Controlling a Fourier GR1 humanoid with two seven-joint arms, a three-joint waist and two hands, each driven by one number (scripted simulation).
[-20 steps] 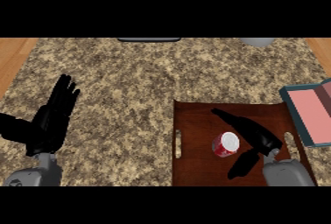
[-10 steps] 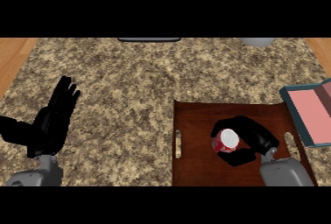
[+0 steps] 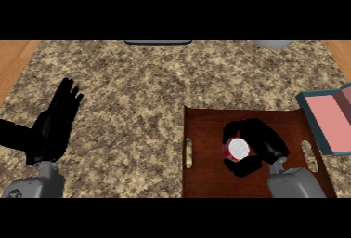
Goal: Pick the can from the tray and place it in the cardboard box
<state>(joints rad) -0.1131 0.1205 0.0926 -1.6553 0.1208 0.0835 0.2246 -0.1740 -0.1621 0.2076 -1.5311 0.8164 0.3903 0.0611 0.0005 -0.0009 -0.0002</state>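
Observation:
A red can with a white lid (image 3: 238,148) stands on the dark brown tray (image 3: 205,130) at the lower right. My right hand (image 3: 264,142) has its fingers and thumb curled round the can, which still looks to be resting on the tray. The box (image 3: 332,121), teal outside and pink inside, lies at the right edge, just beyond the tray and partly cut off. Resting at the left with its fingers straight and pointing up, my left hand (image 3: 55,123) holds nothing.
The speckled stone counter (image 3: 151,88) fills most of the view. A dark flat object (image 3: 158,42) and a grey round object (image 3: 273,44) sit at the far edge. Wooden floor shows at both top corners.
My right hand came in from the can's right side and closed its fingers and thumb round it. The can has barely shifted. The left hand has stayed still.

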